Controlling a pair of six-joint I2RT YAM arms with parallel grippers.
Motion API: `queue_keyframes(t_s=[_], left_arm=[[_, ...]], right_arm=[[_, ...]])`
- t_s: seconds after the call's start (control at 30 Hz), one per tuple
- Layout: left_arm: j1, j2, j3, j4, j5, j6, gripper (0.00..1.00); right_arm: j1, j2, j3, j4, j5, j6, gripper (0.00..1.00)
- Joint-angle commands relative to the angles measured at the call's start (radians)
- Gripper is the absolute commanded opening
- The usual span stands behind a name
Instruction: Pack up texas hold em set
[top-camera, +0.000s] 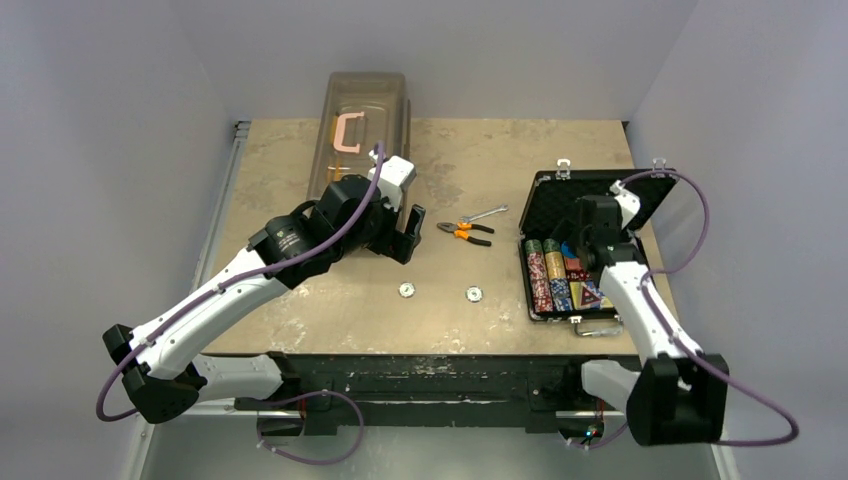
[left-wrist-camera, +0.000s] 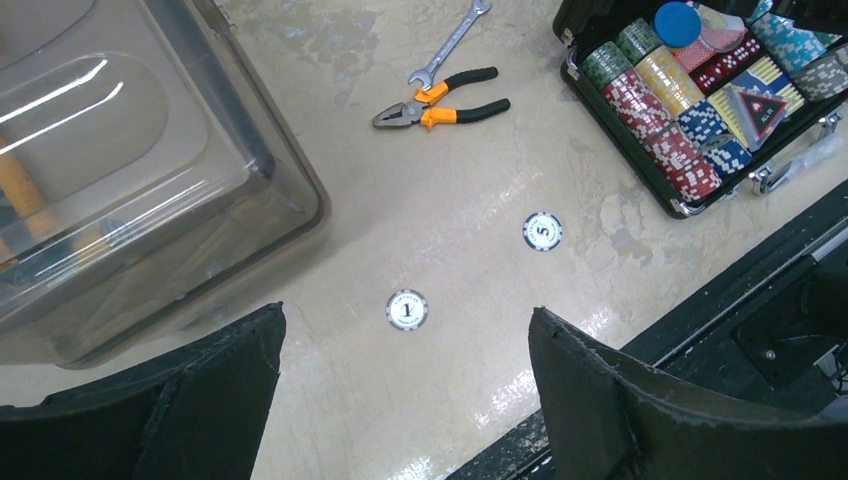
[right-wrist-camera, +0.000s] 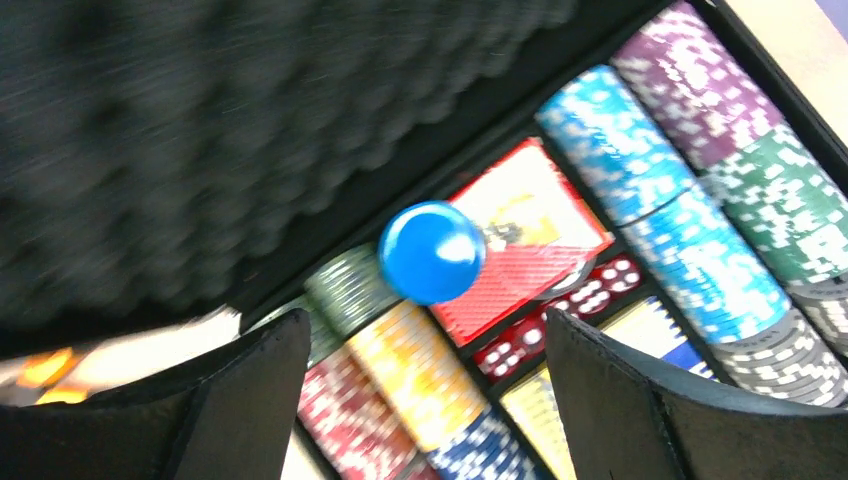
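The black case (top-camera: 560, 205) lies open at the right, its trays filled with rows of multicoloured chips (left-wrist-camera: 660, 110). In the right wrist view a round blue button (right-wrist-camera: 431, 252) lies on a red card pack (right-wrist-camera: 530, 225) beside red dice (right-wrist-camera: 560, 310). The red triangle token (left-wrist-camera: 762, 108) sits in the case. Two loose chips lie on the table, one marked 1 (left-wrist-camera: 407, 309) and one marked 5 (left-wrist-camera: 542, 231). My left gripper (left-wrist-camera: 408, 335) is open and empty above the chip marked 1. My right gripper (right-wrist-camera: 425, 335) is open and empty over the case's chips.
A large translucent brown box (top-camera: 362, 120) with a pink handle stands at the back left, close to my left arm. Orange-handled pliers (left-wrist-camera: 440, 108) and a wrench (left-wrist-camera: 448, 45) lie mid-table. The table's near edge runs just below the loose chips.
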Motion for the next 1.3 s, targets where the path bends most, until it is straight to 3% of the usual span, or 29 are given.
queue_keyframes(t_s=[0.0,0.17,0.23,0.33,0.43,0.6,0.77,0.9,1.07,1.27], left_arm=[[-0.005,-0.006,0.026,0.018,-0.026,0.028,0.89],[-0.005,0.022,0.023,0.019,-0.019,0.02,0.89],[-0.006,0.028,0.015,0.025,-0.022,0.013,0.89],[-0.011,0.027,-0.006,0.048,-0.028,0.007,0.89],[-0.026,0.027,-0.03,0.068,-0.062,0.011,0.89],[-0.047,0.004,-0.097,0.059,-0.094,-0.076,0.89],[-0.045,-0.115,-0.335,0.174,0.043,-0.366,0.89],[-0.046,-0.209,-0.503,0.246,0.134,-0.527,0.89],[-0.047,-0.311,-0.584,0.175,0.126,-0.579,0.89],[-0.046,-0.328,-0.641,0.146,0.135,-0.622,0.9]], right_arm=[[0.147,-0.189,-0.051,-0.066,0.022,-0.007,0.86],[0.409,-0.283,-0.121,-0.055,-0.104,-0.052,0.94],[0.5,-0.238,-0.119,-0.036,-0.185,-0.076,0.96],[0.676,-0.136,-0.07,-0.031,-0.161,-0.094,0.98],[0.764,0.032,0.009,-0.071,-0.156,-0.083,0.97],[0.814,0.18,0.076,-0.102,-0.171,-0.051,0.89],[0.814,0.277,0.122,-0.158,-0.137,-0.024,0.79],[0.813,0.281,0.078,-0.091,-0.152,0.006,0.73],[0.813,0.323,0.071,-0.045,-0.133,0.006,0.72],[0.812,0.381,0.098,-0.033,-0.105,-0.01,0.67]])
